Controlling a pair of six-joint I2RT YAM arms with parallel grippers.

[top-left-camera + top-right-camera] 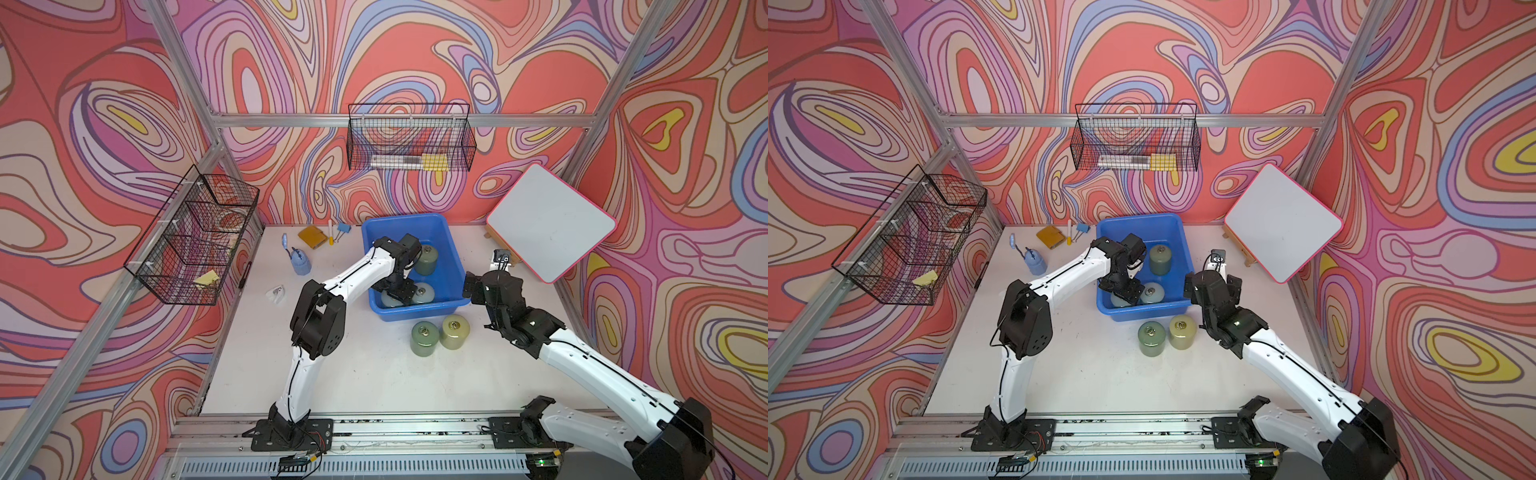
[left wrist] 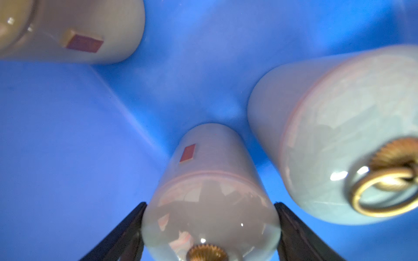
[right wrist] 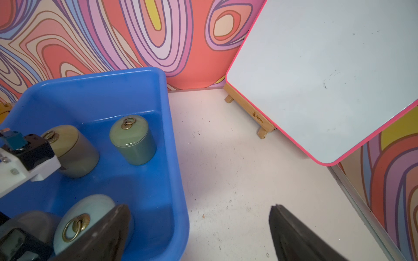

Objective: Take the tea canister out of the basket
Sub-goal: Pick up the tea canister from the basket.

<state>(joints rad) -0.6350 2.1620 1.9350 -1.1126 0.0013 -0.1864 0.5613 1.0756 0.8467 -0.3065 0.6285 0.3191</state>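
White tabletop (image 1: pixel 374 374), swirl-patterned walls. Left gripper (image 2: pixel 210 204) clamps pale tea canister (image 2: pixel 210 176) inside blue basket (image 1: pixel 415 313); neighbouring canister (image 2: pixel 339 135) crowds its side. Right gripper (image 3: pixel 199 206) hangs spread wide above table beside basket, empty. Easel (image 3: pixel 248 113) logo too small to read.

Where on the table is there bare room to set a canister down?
Widest bare patch: the near table, between the left arm and right arm, in front of the two canisters outside the basket. A narrower strip lies between basket and whiteboard. Crowded: inside the basket and beside the blue cup.
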